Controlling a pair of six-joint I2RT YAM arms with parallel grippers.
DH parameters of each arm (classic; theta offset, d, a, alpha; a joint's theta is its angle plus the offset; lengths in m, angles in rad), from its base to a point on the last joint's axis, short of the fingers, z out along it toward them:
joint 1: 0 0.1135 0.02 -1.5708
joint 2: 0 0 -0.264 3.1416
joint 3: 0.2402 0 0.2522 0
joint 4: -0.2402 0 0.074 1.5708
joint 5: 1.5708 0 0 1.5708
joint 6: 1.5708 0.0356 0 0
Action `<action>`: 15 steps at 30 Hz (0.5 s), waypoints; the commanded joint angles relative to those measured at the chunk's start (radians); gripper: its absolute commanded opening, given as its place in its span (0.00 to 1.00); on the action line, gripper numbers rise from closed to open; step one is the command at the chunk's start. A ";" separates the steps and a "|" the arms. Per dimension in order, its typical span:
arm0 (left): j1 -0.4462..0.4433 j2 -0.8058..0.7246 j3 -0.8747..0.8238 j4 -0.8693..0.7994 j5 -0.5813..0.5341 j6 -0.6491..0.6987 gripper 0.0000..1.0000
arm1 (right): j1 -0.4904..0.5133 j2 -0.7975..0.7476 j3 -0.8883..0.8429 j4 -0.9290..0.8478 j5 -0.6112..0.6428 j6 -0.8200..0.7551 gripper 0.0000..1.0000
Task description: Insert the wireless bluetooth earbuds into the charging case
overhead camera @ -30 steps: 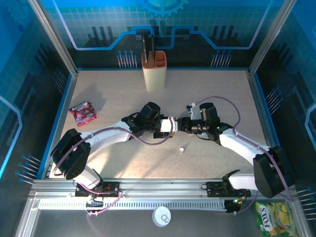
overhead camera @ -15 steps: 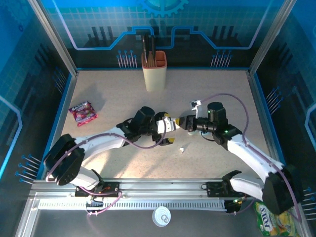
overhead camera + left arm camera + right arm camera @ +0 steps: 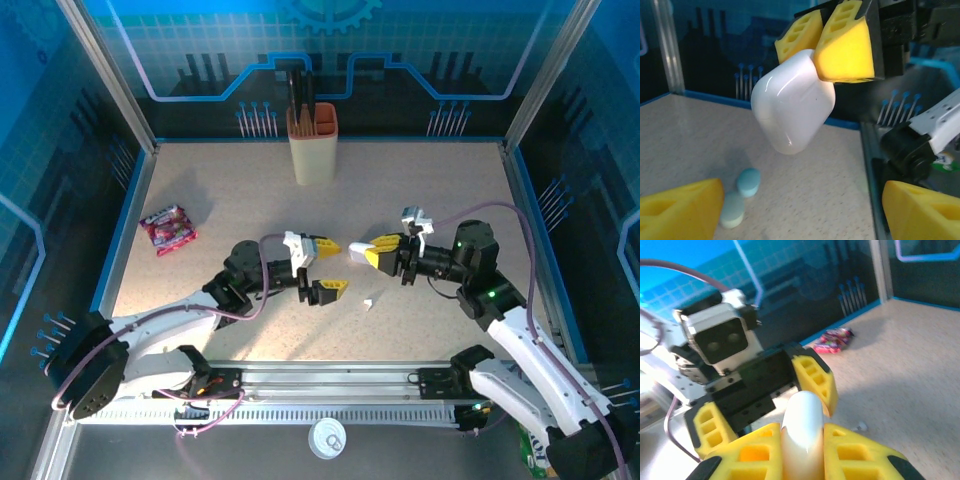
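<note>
Overhead, the right claw [image 3: 366,253] is clamped on the white charging case [image 3: 354,255] and holds it clear of the counter [image 3: 230,180]. The left claw [image 3: 330,267] faces the case from just beside it, fingers apart with nothing between them. One tiny whitish earbud [image 3: 368,301] lies untouched on the counter near the case, on the side toward the arm bases. From the left wrist, the case [image 3: 792,102] hangs tilted, its upper end pinched by the right claw's yellow pads [image 3: 845,47]; the shell looks smooth and closed, with no open lid to be seen. The left claw's own fingers [image 3: 682,212] stand wide on either side below the case without touching it. Two small pale oval pieces [image 3: 747,182] lie on the counter beneath the case; whether they are earbuds I cannot tell. From the right wrist, the case [image 3: 804,410] sits edge-on between the pads, with the left claw [image 3: 760,400] spread just beyond it. A tiny piece that I take for the earbud [image 3: 859,427] rests on the counter beside and below the case. The step in hand seems to be presenting the case; with the earbud on the counter, insertion has not begun. Next, the free left claw most likely has to open the lid against a firm right-hand hold, then fetch the earbud.
</note>
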 commanded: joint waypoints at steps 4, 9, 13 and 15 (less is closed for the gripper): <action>0.002 0.046 -0.013 0.272 0.151 -0.238 0.71 | 0.003 -0.003 -0.019 0.228 -0.154 0.076 0.07; 0.002 0.073 -0.012 0.361 0.176 -0.260 0.60 | 0.024 0.018 -0.004 0.223 -0.169 0.051 0.07; 0.000 0.074 -0.014 0.410 0.189 -0.263 0.54 | 0.044 0.029 -0.009 0.265 -0.154 0.064 0.07; 0.001 0.078 -0.011 0.430 0.203 -0.269 0.50 | 0.059 0.044 -0.006 0.272 -0.147 0.065 0.07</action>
